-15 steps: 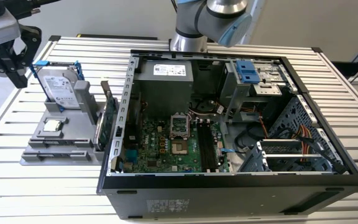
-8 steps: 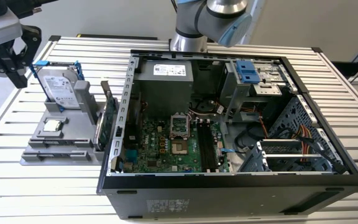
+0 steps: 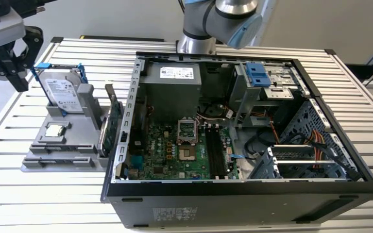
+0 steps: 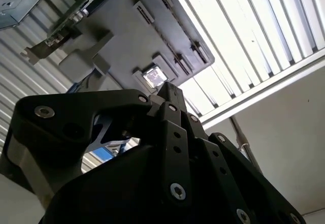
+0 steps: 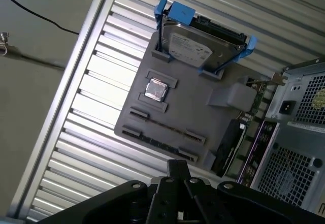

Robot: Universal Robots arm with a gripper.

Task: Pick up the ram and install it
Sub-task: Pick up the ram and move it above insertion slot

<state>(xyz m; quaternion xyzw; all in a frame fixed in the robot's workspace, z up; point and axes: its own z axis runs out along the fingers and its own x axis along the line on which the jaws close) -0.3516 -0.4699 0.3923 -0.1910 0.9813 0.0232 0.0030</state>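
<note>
Worktop [image 3: 44,194] tray [image 5: 203,117] holds ram [image 5: 161,144] low in its slot; hand [image 5: 177,167], pinched shut and empty, may miss or clip drive [image 5: 193,46].

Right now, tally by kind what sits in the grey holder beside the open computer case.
Silver hard drive with blue rails: 1
Square silver processor chip: 1
Green circuit card standing on edge: 1
Thin sticks in the long slots: too thin to count
Total: 3 countable
</note>
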